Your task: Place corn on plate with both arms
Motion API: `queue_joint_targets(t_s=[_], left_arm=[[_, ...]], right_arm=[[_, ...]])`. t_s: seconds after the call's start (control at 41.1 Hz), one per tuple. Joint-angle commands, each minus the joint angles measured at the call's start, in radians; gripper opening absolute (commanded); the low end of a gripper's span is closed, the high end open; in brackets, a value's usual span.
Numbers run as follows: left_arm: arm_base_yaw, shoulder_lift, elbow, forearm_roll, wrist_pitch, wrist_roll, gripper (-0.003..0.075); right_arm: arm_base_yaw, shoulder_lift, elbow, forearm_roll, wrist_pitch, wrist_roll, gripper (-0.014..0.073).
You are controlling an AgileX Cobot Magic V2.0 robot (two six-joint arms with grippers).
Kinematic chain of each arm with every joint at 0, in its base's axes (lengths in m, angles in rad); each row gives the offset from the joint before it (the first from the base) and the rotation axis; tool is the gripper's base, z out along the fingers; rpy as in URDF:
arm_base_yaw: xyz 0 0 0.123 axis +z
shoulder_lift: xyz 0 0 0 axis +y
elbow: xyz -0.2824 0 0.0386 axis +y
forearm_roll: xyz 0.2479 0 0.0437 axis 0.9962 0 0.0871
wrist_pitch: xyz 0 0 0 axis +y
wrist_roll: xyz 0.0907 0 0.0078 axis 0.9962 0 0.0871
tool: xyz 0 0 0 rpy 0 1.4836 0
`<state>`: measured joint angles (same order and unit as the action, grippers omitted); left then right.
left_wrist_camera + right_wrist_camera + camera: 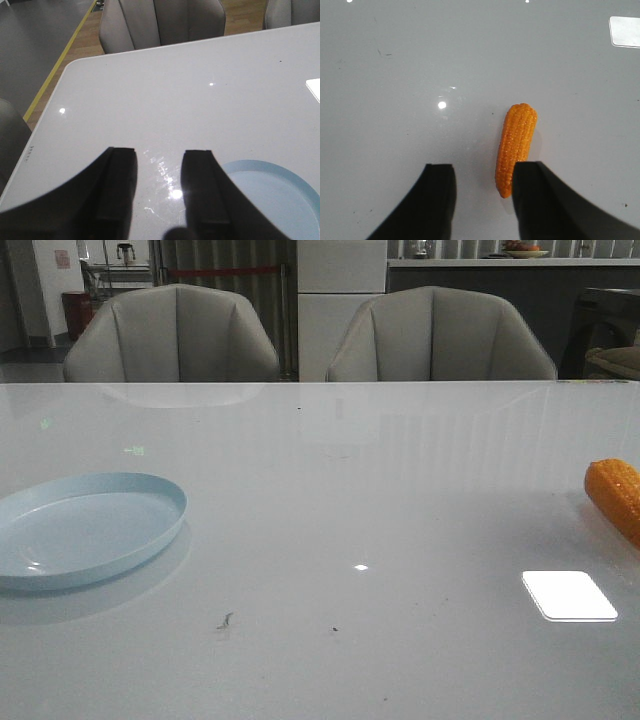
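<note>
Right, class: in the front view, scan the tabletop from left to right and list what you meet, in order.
plate → small dark scuff mark → flat white rectangular object → corn, cut off by the right edge of the picture.

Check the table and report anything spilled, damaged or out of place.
Nothing is spilled or broken. The bright orange corn cob lies whole on the glossy white table, far from the round pale blue plate, which sits level and empty. Only a few small dark specks mark the tabletop near the front.
</note>
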<state>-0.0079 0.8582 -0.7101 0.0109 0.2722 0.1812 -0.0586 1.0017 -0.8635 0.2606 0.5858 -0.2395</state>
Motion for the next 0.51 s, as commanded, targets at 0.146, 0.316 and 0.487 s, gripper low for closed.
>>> queue_joint_targets(t_s=[0.146,0.316,0.487], left_arm=[[0.002,0.027,-0.031,-0.027,-0.079,-0.001,0.0403],[0.002,0.095,-0.079,-0.085,0.024,-0.001,0.0405],[0.002,0.245,-0.213,-0.101,0.195,-0.001,0.0405]], right_arm=[[-0.005,-0.004,-0.034,0.006,-0.058,0.002,0.0456],[-0.005,-0.004,-0.034,0.006,-0.049,0.002,0.0456],[-0.005,-0.004,-0.034,0.006,-0.049,0.002,0.0456]])
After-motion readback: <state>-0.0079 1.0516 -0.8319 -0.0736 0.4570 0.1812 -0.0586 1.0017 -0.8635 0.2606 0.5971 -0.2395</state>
